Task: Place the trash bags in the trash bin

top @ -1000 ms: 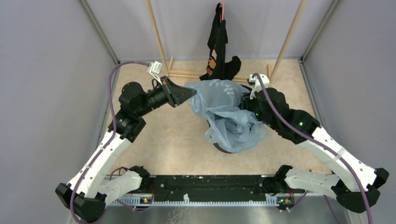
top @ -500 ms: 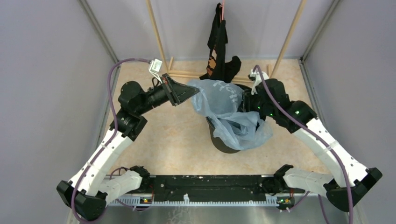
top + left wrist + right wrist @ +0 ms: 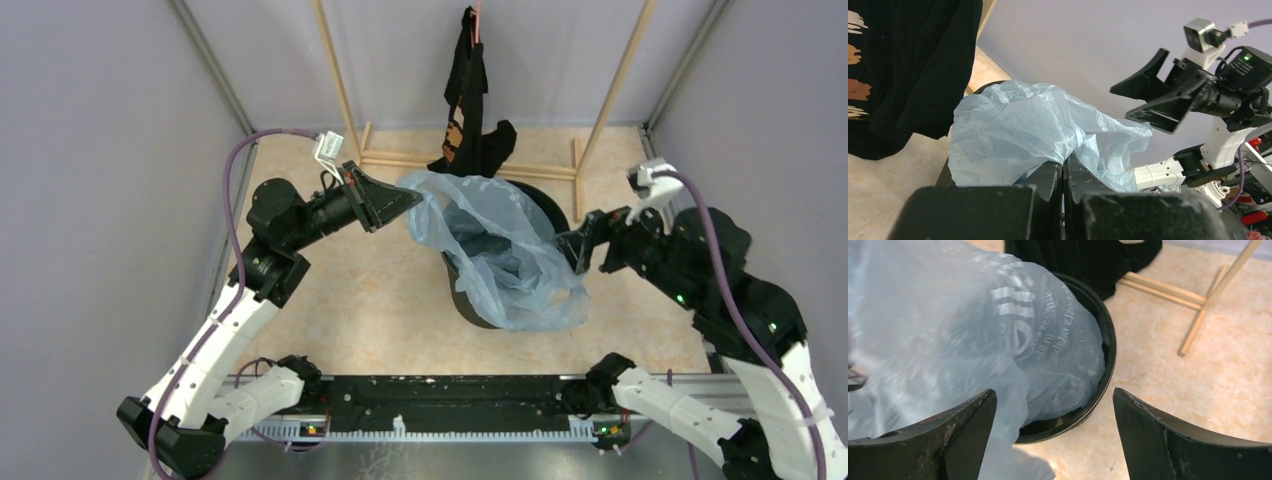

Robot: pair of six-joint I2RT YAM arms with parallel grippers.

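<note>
**Item:** trash bag [image 3: 495, 250], light blue, thin, crinkly.
**Location:** draped over and into the trash bin [image 3: 541, 200], mouth gaping upward, bulk sunk inside. One lobe spilled over the near rim and down the outer wall toward the counter [image 3: 370, 300]. Far-right stretch of the rim bare.

**Left hand** [image 3: 405, 203]: clenched on a pinch of the bag's left edge, held out beyond the bin's left side, plastic stretched up to it.

**Right hand** [image 3: 580, 245]: released, jaws wide, nothing between them. Just right of the bin, apart from the plastic.

**Change noted:** a second ago, right hand over the bin and in among the plastic; since then drawn off rightward and opened. Bag now more spread across the bin opening. Left hand in much the same place as before.

**Bearing on task:** right side apparently seated and let go; insertion judged partly done. Outstanding: left edge aloft, near lobe outside the rim. Probable next need: bringing the left edge down over the rim, then tucking the loose lobe.

**Also present:** black garment [image 3: 470, 100] with orange print, hung on a wooden rack [image 3: 460, 163] behind the bin.
</note>
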